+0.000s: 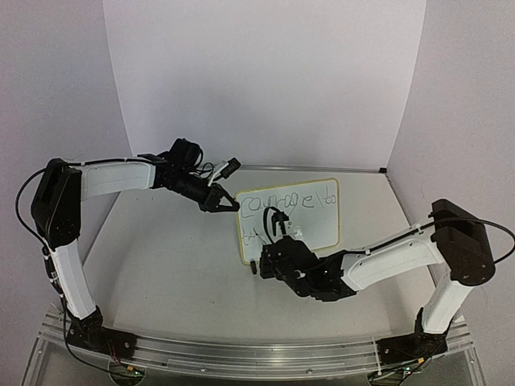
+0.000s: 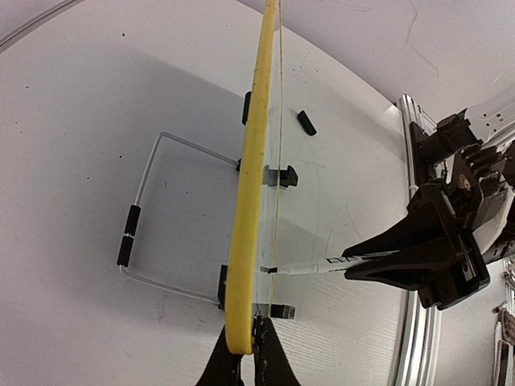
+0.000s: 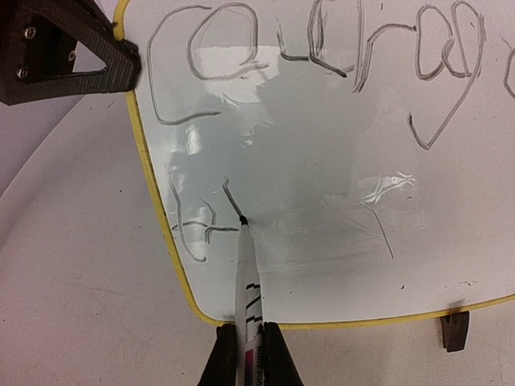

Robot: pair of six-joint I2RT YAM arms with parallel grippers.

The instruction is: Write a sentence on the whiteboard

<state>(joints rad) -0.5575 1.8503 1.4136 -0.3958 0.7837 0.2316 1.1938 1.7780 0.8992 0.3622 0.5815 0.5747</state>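
I am holding my left arm (image 1: 113,178) up from its base, elbow bending high on the left and forearm stretching rightward toward the middle. My left pincer (image 1: 233,204) is pinching shut on the corner rim of the whiteboard (image 1: 314,229). My right arm (image 1: 394,259) is bending at its elbow on the right, its forearm lying low and stretching leftward. My right pincer (image 3: 248,342) is squeezing shut around the marker (image 3: 246,277), its fingers pointing away from my bases.
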